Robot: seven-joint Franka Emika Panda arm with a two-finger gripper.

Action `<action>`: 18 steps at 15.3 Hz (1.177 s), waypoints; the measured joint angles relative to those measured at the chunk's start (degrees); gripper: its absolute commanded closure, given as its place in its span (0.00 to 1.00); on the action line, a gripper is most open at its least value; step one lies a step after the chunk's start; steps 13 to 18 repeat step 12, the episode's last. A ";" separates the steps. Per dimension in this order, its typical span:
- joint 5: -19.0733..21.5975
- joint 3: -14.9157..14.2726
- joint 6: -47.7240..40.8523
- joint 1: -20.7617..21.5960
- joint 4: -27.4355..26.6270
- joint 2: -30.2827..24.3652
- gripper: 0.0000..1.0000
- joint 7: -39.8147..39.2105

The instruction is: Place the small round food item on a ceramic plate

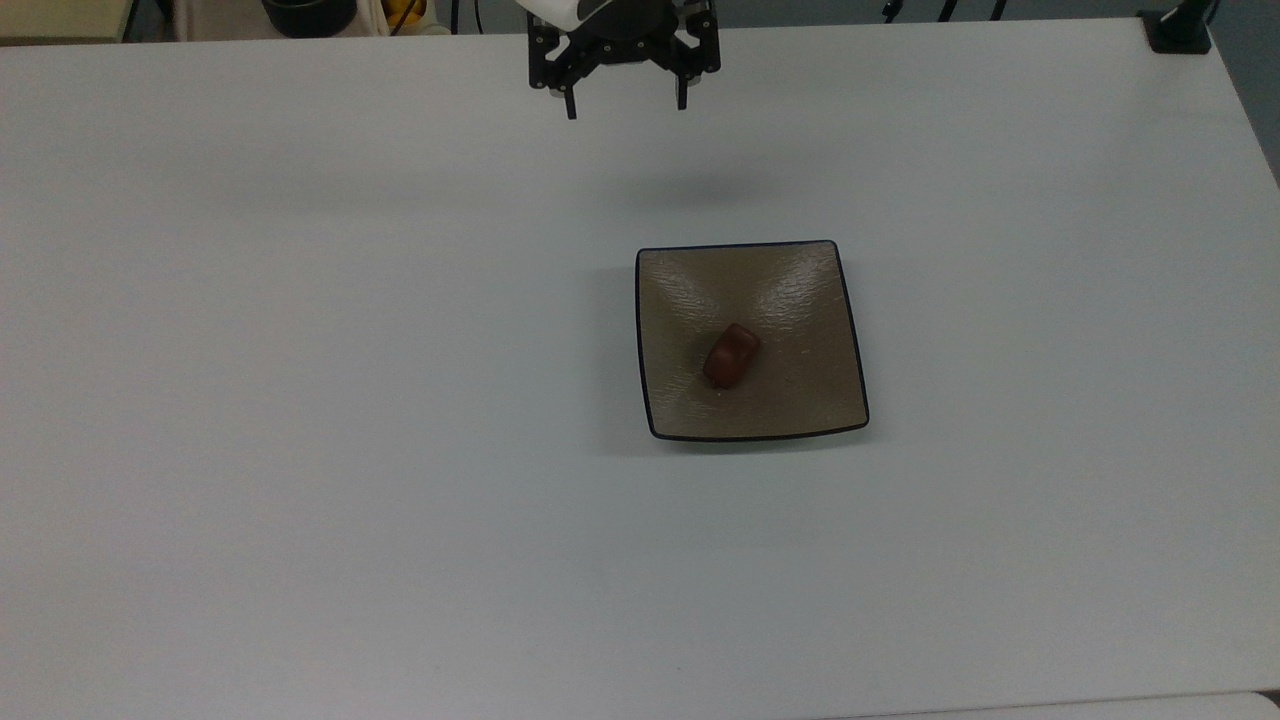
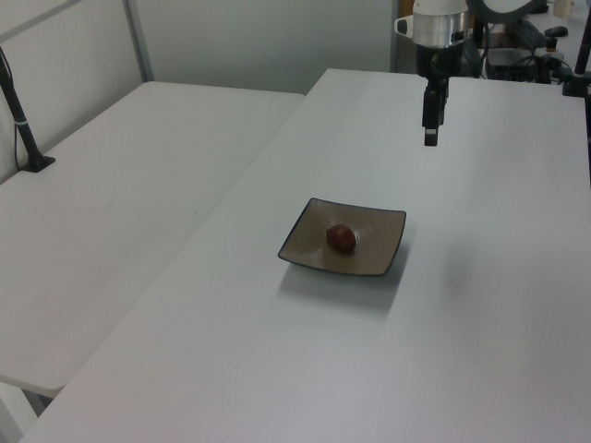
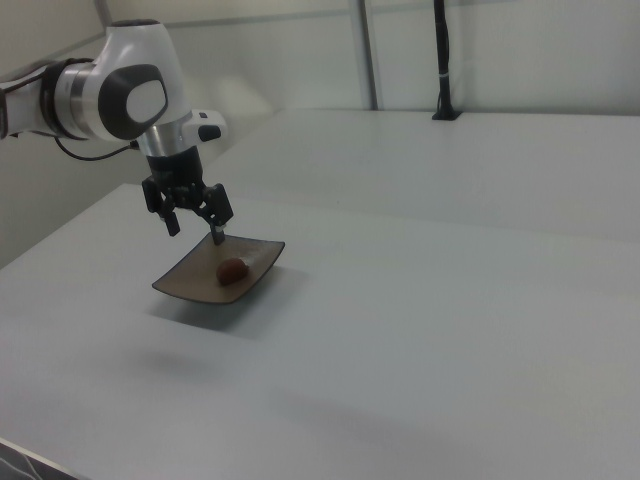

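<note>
Table (image 1: 300, 450) comes first, big and white, and it fills most of the top view. The left view shows a second white table (image 2: 120, 185) beside it, on the left view's left, with a black pole (image 2: 20, 111) standing on it.

Next is the robot arm (image 3: 110, 95). The right view shows its fat white and grey body, bent over like an elbow. The top view shows just its black end at the top edge.

The gripper (image 1: 626, 105) hangs up in the air, with nothing in it. Its two fingers are spread wide apart, which the top view and the right view (image 3: 195, 233) show well. In the left view the gripper (image 2: 431, 138) looks like one thin black stick, because it is seen from the side.

The ceramic plate (image 1: 800, 400) is square and brown with a dark edge. It sits flat on the table, well apart from the gripper in the top view. In the right view the gripper seems to hang right by the plate's (image 3: 180, 285) far edge.

The small round food item (image 1: 730, 355) is a shiny red-brown lump. It lies on the plate, close to the middle, in the left view (image 2: 341, 238) and the right view (image 3: 232, 270) too.
</note>
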 measured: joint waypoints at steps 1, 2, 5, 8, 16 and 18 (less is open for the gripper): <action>0.32 -0.20 1.73 -0.30 -1.51 -0.99 0.00 0.01; 0.45 -0.25 2.10 -0.68 -2.52 -1.74 0.00 0.01; 0.60 -0.32 2.10 -1.46 -3.70 -2.81 0.00 0.80; 0.67 -0.36 2.10 -2.66 -3.86 -2.78 0.00 1.16; 0.74 -0.40 2.10 -3.17 -3.86 -2.20 0.00 4.49; 0.74 -0.40 2.10 -3.17 -3.86 -2.20 0.00 4.49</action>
